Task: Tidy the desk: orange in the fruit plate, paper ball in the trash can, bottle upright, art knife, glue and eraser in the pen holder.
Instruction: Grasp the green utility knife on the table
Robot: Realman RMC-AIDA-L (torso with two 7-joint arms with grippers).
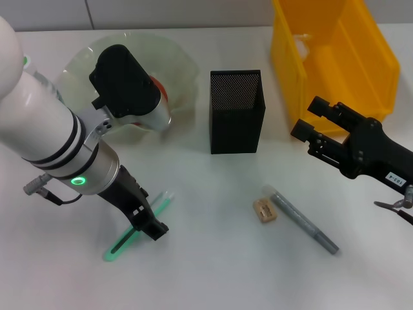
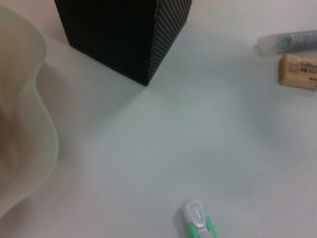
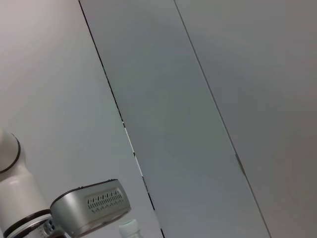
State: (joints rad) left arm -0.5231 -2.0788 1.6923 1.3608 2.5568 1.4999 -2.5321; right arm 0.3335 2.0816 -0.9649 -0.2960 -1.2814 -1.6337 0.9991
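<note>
1. The left gripper [image 1: 150,223] is placed low over the knife [image 1: 139,227], which lies on the table [image 1: 213,258] in front of the plate [image 1: 181,64].
2. The knife's long axis runs diagonally, and the fingers are seen across its middle.
3. Whether the fingers are clamped on it cannot be told.
4. The right gripper [image 1: 308,126] hangs near the bin [image 1: 335,58], fingers spread, nothing held.
5. The left arm is judged nearer; the holder [image 1: 236,111] stands beyond.
</note>
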